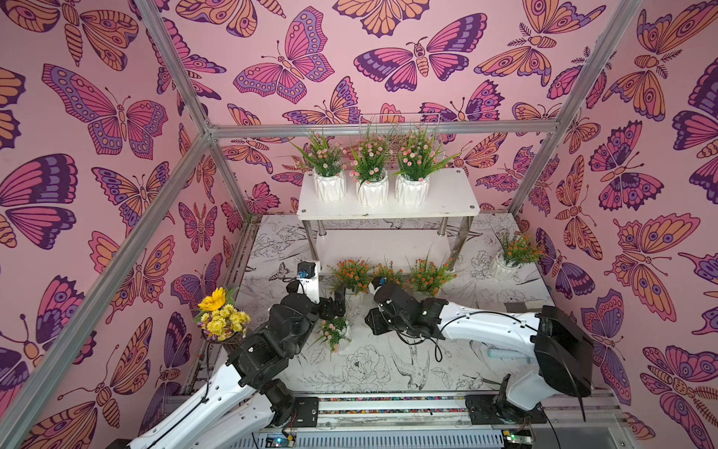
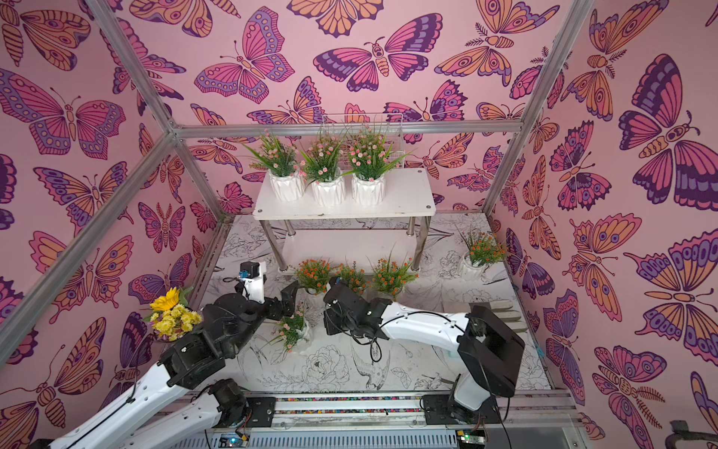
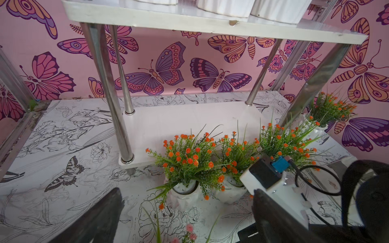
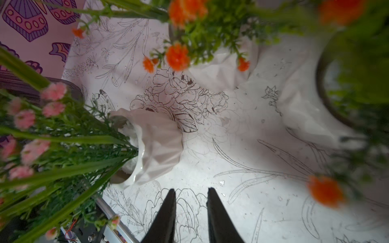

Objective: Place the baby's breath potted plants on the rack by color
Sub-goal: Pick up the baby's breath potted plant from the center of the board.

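Observation:
The rack stands at the back. Three pink baby's breath potted plants line its top board, and its lower board is bare. Three orange ones sit in a row on the table in front of it, and another orange one stands at the right. A pink one stands on the table between the arms. My left gripper is wide open just above and behind it, with pink flowers showing below the jaws. My right gripper hovers over the table beside that white pot, open by a narrow gap and holding nothing.
A yellow sunflower bouquet stands at the table's left edge. A white wire basket sits behind the rack's top board. Metal frame posts and pink butterfly walls close in the table on three sides.

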Robot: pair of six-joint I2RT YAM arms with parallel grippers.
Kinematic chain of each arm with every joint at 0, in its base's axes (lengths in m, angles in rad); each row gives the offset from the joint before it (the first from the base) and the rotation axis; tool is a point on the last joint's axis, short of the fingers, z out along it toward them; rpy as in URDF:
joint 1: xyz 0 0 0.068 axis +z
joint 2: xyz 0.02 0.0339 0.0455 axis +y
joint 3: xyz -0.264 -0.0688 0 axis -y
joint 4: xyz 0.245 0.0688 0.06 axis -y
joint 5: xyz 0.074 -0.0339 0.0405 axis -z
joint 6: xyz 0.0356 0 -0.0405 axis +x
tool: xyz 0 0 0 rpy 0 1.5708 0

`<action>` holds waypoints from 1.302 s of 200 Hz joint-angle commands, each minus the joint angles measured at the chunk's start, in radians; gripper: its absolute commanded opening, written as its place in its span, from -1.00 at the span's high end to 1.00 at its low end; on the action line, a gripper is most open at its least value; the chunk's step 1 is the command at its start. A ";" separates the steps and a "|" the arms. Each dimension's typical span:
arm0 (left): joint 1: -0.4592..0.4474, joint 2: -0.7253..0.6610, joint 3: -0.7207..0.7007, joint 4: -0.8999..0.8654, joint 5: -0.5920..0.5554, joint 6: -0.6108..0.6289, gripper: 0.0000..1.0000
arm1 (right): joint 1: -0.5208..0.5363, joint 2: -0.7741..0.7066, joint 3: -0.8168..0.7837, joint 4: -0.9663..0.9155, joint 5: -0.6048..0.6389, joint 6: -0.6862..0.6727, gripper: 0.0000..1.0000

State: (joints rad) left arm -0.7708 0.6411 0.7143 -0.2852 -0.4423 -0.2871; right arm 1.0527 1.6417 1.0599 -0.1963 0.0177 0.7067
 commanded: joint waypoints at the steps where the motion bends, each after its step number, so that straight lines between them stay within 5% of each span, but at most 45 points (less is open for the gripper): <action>1: 0.008 -0.029 -0.029 -0.034 -0.022 -0.022 -0.93 | 0.015 0.053 0.063 0.007 -0.004 -0.025 0.43; 122: 0.050 -0.044 -0.051 -0.064 -0.015 -0.024 -0.95 | 0.064 0.211 0.214 -0.016 -0.035 -0.036 0.45; 260: 0.062 -0.096 -0.055 -0.062 0.004 -0.030 -0.94 | 0.122 0.334 0.362 -0.172 0.133 -0.026 0.69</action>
State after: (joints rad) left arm -0.7128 0.5583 0.6724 -0.3428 -0.4503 -0.3084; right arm 1.1534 1.9369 1.3830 -0.2924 0.0895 0.6800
